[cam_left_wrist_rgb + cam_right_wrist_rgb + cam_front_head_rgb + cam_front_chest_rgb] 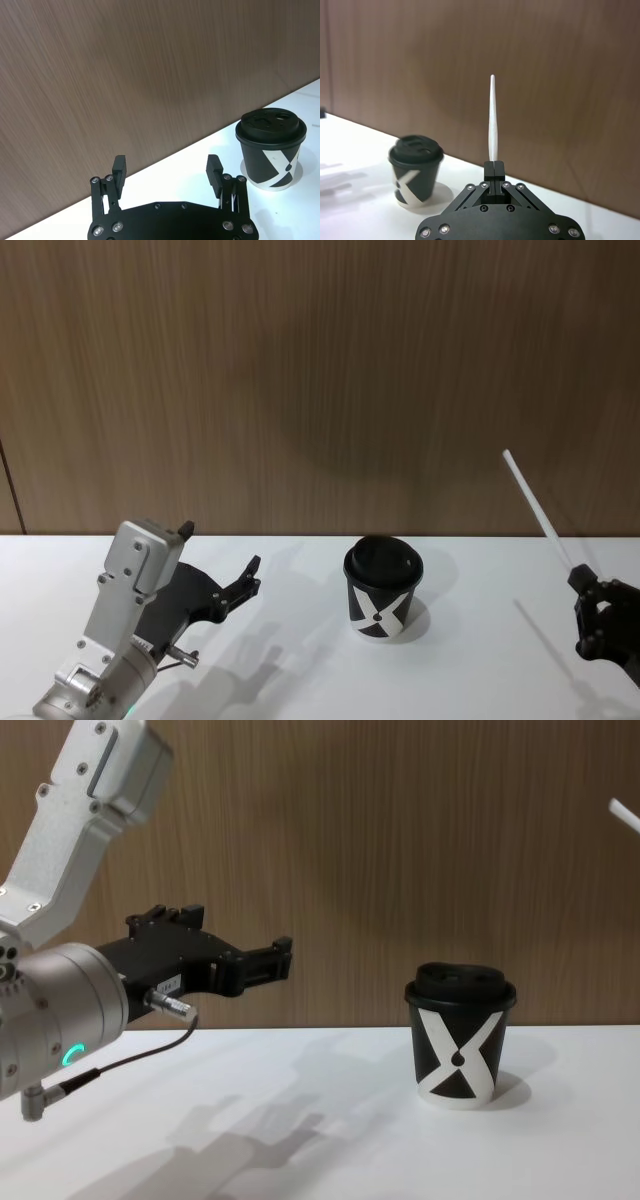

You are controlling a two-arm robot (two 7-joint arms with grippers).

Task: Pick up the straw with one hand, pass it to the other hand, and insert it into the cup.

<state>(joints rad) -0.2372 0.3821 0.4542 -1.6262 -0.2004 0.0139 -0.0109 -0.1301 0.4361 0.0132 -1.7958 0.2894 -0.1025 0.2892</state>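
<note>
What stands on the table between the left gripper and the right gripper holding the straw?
In the head view, the cup stands between the open left gripper and the right gripper, which grips the straw.

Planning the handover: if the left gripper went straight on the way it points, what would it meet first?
Probably the wooden wall. The left gripper, open, aims past the cup, which sits off to one side; depth is unclear.
</note>
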